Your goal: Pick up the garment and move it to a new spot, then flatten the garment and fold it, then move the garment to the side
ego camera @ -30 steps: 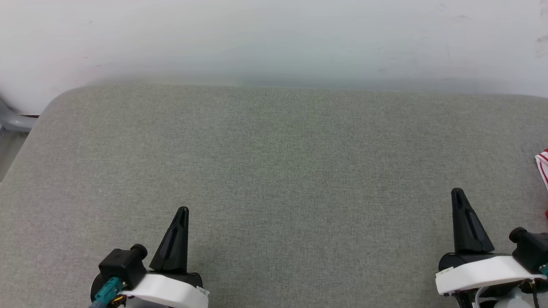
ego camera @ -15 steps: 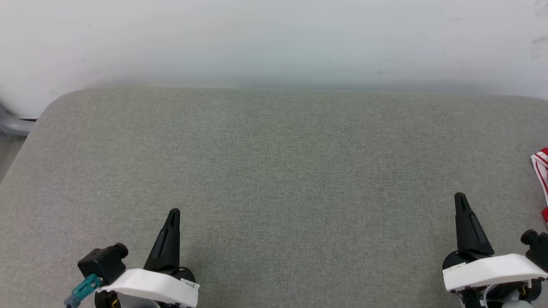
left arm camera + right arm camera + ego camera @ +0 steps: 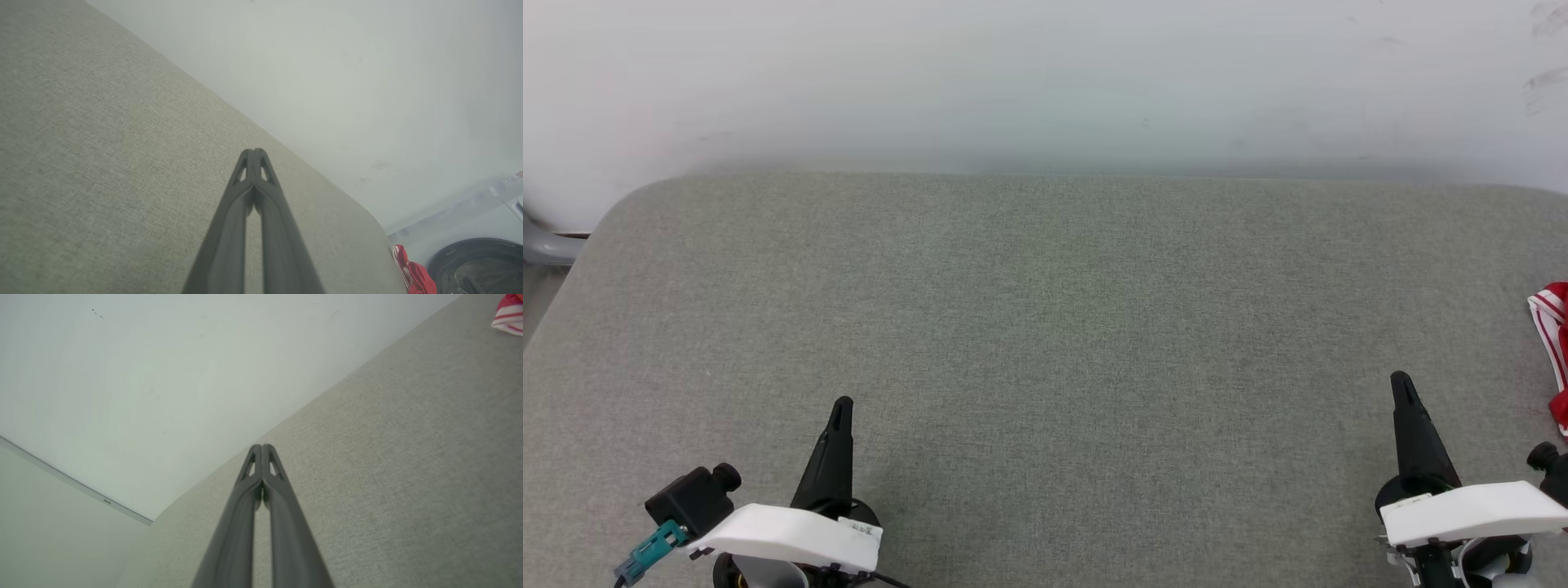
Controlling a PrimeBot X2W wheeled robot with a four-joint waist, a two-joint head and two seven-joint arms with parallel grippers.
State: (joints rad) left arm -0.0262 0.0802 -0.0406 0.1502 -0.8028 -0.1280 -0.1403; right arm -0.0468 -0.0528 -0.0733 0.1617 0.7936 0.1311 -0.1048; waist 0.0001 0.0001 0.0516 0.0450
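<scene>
The garment [image 3: 1555, 331], red with red-and-white striped trim, is seen crumpled at the far right edge of a grey fabric-covered surface [image 3: 1045, 327] in the head view, where it is partly cut off by the frame. It is touched by neither arm. The left gripper [image 3: 840, 405] is held low over the near left part of the surface, its two dark fingers pressed together into a single point with nothing between them. The right gripper [image 3: 1401, 380] is held at the near right, its jaws likewise pressed together and empty, with the garment lying near it, off to its right and apart from it. In each wrist view the fingertips are shown meeting above the grey weave. In the left wrist view a red fold of the garment [image 3: 413, 278] is caught at the far corner of the surface, next to a dark round rim [image 3: 478, 261] that cannot be identified. In the right wrist view a striped corner of it [image 3: 508, 315] is seen at the top right. A white wall [image 3: 1045, 73] is seen behind the surface, a grey curved object [image 3: 543, 245] is glimpsed at the left edge, and a teal connector [image 3: 654, 551] is seen at the left wrist.
</scene>
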